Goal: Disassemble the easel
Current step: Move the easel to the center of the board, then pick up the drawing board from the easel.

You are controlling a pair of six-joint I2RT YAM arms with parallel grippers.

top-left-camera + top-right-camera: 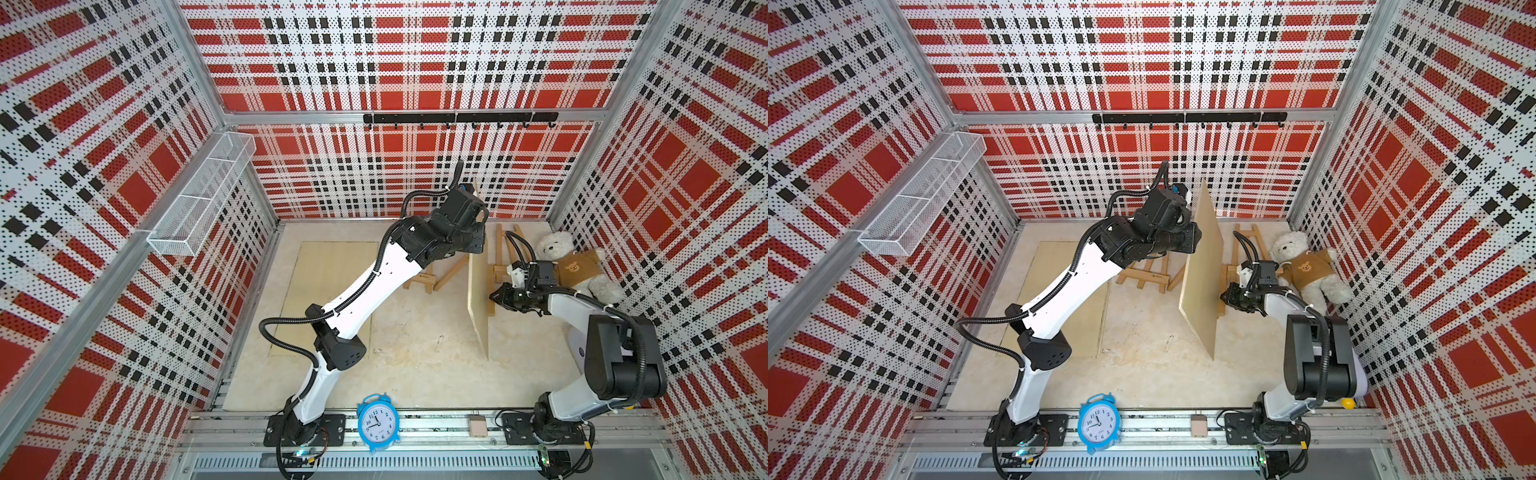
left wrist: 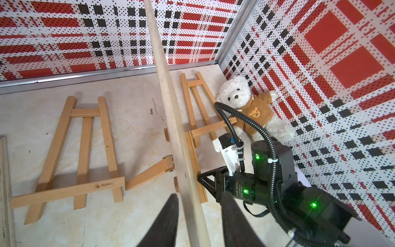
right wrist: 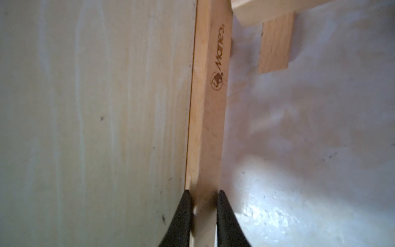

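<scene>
A thin pale board [image 1: 1200, 282] stands on edge, tilted, at the back right of the table [image 1: 415, 365]. Its lower edge sits against the ledge bar [image 3: 209, 128] of a wooden easel [image 2: 192, 102] that stands behind the board. My right gripper [image 3: 203, 192] is shut on that ledge bar, next to the board's face [image 3: 96, 117]. My left gripper [image 2: 201, 193] straddles the board's upper edge [image 2: 168, 96], jaws open, with a gap showing beside the board. A second easel [image 2: 85, 149] lies flat left of the board, and the standing easel's rear leg [image 2: 149, 173] is angled out beside it.
A white teddy bear [image 1: 577, 266] in a brown shirt lies in the back right corner. A blue alarm clock [image 1: 377, 422] stands at the front rail. A flat tan panel [image 1: 328, 291] lies under my left arm. A wire basket [image 1: 203, 195] hangs on the left wall.
</scene>
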